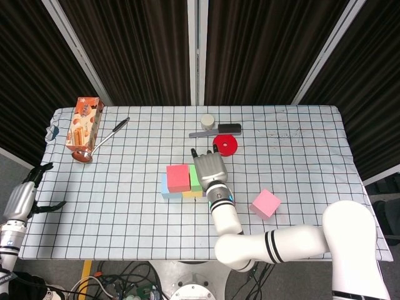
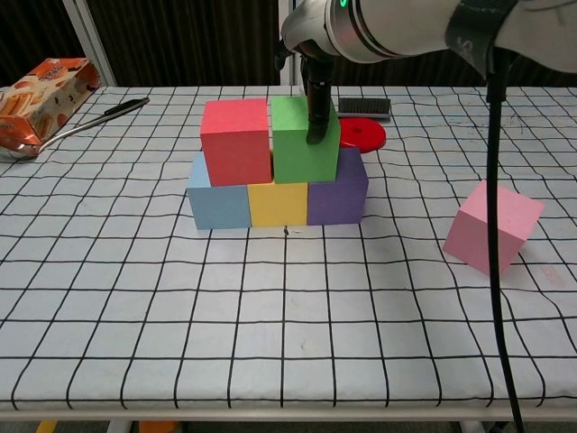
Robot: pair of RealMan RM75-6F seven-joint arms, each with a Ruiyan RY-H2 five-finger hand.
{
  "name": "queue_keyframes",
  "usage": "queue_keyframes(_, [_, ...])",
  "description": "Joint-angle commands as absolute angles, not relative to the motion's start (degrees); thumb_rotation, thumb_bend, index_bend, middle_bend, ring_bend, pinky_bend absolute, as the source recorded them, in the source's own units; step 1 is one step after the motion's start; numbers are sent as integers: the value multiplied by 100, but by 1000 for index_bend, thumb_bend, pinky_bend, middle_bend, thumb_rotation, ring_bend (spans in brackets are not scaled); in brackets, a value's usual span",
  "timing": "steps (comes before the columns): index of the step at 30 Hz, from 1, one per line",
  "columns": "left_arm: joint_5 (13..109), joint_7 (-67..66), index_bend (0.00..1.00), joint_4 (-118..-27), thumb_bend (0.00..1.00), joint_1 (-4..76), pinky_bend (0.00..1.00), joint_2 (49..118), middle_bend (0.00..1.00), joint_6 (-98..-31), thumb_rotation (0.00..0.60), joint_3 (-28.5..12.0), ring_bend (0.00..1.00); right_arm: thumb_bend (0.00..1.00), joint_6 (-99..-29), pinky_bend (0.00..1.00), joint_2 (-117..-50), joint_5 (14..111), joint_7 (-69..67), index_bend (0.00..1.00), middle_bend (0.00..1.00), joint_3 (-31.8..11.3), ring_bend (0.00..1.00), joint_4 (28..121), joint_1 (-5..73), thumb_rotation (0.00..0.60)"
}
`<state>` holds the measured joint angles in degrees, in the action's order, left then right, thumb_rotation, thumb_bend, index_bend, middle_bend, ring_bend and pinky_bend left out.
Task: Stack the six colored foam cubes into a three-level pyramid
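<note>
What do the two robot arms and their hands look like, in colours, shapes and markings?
The right arm is a glossy white, rounded tube with black bands, narrowing to a silver wrist with a small green light. The right hand is silver-grey metal with dark fingers. A black cable hangs from that arm. The left hand is silver with black fingers.

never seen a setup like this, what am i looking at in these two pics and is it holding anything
This is a two-armed robot with human-like hands, working at a table covered by a checked cloth. One picture looks down from its head, the other looks forward from its chest. Its right hand grips the green cube, which sits beside the red cube on a row of blue, yellow and purple cubes. The pink cube waits alone, tilted. The left hand hangs open at the table's edge, holding nothing. At the far side lie a snack box, a ladle and a red disc.
</note>
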<state>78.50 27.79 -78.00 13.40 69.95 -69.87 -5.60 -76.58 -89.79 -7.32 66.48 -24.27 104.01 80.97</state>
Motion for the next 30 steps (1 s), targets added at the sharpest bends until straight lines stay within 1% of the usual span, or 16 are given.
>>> queue_keyframes(1, [7852, 2782, 87, -7794, 98, 1341, 170, 6997, 112, -6980, 600, -556, 29, 205, -7655, 0, -8993, -737, 6662, 0, 630, -2429, 207, 10387, 8096, 600])
queue_keyframes(3, [7850, 2786, 87, -7786, 98, 1337, 170, 7002, 112, -6979, 600, -556, 29, 204, -7644, 0, -9001, -739, 6669, 0, 620, -2440, 207, 10372, 8094, 600])
queue_keyframes(6, [7847, 2801, 87, -7778, 98, 1331, 169, 7005, 112, -6979, 600, -555, 29, 190, -7629, 0, -9007, -726, 6675, 0, 576, -2444, 206, 10367, 8086, 600])
queue_keyframes(8, [7839, 2810, 87, -7772, 98, 1331, 169, 7006, 112, -6973, 600, -560, 29, 167, -7614, 0, -9000, -728, 6684, 0, 526, -2448, 203, 10375, 8080, 600])
queue_keyframes(9, [7836, 2817, 86, -7769, 98, 1330, 170, 7007, 113, -6970, 600, -561, 29, 151, -7600, 0, -8992, -726, 6694, 0, 481, -2448, 196, 10379, 8076, 600])
queue_keyframes(13, [7836, 2835, 87, -7760, 98, 1326, 170, 7009, 113, -6960, 600, -556, 27, 124, -7567, 0, -8973, -736, 6709, 0, 362, -2454, 145, 10387, 8066, 600])
queue_keyframes(18, [7827, 2873, 87, -7759, 98, 1329, 169, 7006, 112, -6930, 600, -558, 25, 121, -7519, 0, -8964, -743, 6724, 0, 291, -2457, 103, 10385, 8062, 600])
queue_keyframes(26, [7821, 2875, 87, -7764, 98, 1325, 170, 7005, 112, -6922, 600, -560, 24, 116, -7472, 0, -8934, -750, 6712, 0, 222, -2459, 71, 10396, 8042, 600])
queue_keyframes(30, [7825, 2870, 87, -7779, 99, 1321, 170, 6997, 112, -6927, 600, -560, 25, 103, -7422, 0, -8847, -769, 6700, 0, 157, -2484, 34, 10492, 8014, 600])
